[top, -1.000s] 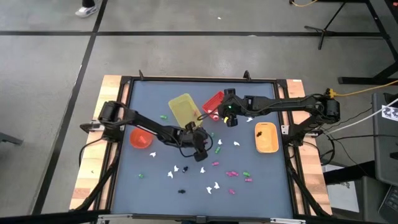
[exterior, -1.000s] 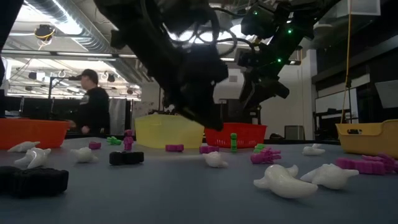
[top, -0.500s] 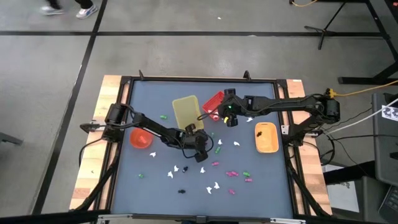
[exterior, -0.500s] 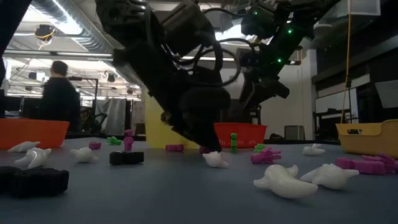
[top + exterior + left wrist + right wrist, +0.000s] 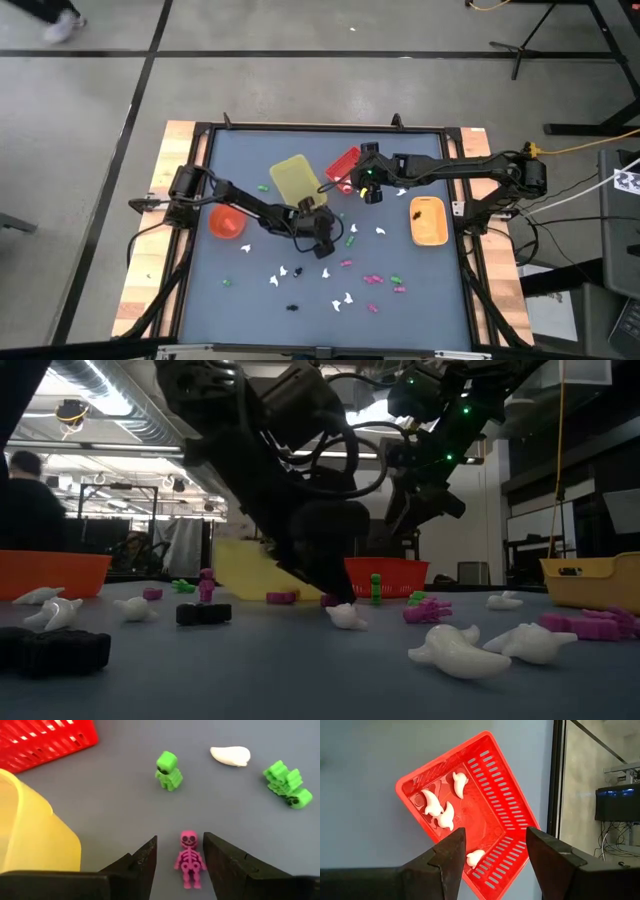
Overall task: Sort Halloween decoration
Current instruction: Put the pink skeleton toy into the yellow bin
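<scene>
Grippers work close together near the middle of a grey-blue table (image 5: 230,160) strewn with tiny Halloween trinkets. Near the table's middle, the left gripper (image 5: 180,857) is down at the surface with its fingers partly open, a pink skeleton (image 5: 189,859) lying between them and touched by neither. Just ahead of it in the left wrist view stand a green blocky figure (image 5: 168,771), a white ghost (image 5: 229,756) and a second green figure (image 5: 289,785), with the yellow bin (image 5: 30,835) close alongside and tilted on its edge. Farther back, the right gripper (image 5: 492,852) hangs above the red slotted basket (image 5: 507,805), fingers parted and empty; four white ghost pieces (image 5: 440,807) lie inside the basket. An orange bowl (image 5: 224,222) sits at the left arm's side, an orange tray (image 5: 429,222) at the right. More white, pink, green and black pieces (image 5: 345,285) are scattered across the table's near half.
</scene>
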Controlling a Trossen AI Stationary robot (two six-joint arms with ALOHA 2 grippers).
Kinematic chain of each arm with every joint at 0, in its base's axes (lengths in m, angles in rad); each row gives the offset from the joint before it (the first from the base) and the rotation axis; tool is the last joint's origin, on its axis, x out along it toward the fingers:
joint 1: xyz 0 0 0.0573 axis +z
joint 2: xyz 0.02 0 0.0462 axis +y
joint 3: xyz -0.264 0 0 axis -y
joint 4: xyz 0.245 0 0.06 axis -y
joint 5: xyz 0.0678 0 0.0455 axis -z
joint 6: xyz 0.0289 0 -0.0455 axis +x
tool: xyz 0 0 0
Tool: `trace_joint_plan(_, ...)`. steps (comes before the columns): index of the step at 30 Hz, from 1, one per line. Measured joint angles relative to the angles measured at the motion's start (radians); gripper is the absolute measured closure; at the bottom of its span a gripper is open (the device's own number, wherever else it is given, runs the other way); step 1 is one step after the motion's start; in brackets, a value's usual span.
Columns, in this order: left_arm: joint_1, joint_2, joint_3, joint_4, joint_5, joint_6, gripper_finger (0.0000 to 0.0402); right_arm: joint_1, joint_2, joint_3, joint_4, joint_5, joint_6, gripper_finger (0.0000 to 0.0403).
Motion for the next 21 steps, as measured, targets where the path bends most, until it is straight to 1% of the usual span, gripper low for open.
trace_joint_plan(2,0.008,0.0,0.0,0.0,0.011,0.002,0.0261,0.0,0.0,0.0,0.0,0.0,0.0,0.0196)
trace_joint_plan(6,0.029,-0.002,0.002,0.004,0.116,-0.001,0.0282,0.0,0.0,0.0,0.0,0.0,0.0,0.0196)
trace_joint_plan(9,0.039,-0.001,0.0,-0.002,0.161,-0.007,0.0302,0.0,0.0,0.0,0.0,0.0,0.0,0.0196)
trace_joint_plan(18,0.038,-0.001,0.0,-0.005,0.163,-0.002,0.0362,0.0,0.0,0.0,0.0,0.0,0.0,0.0196)
trace_joint_plan(21,0.038,-0.001,0.0,-0.005,0.162,-0.001,0.0376,0.0,0.0,0.0,0.0,0.0,0.0,0.0196)
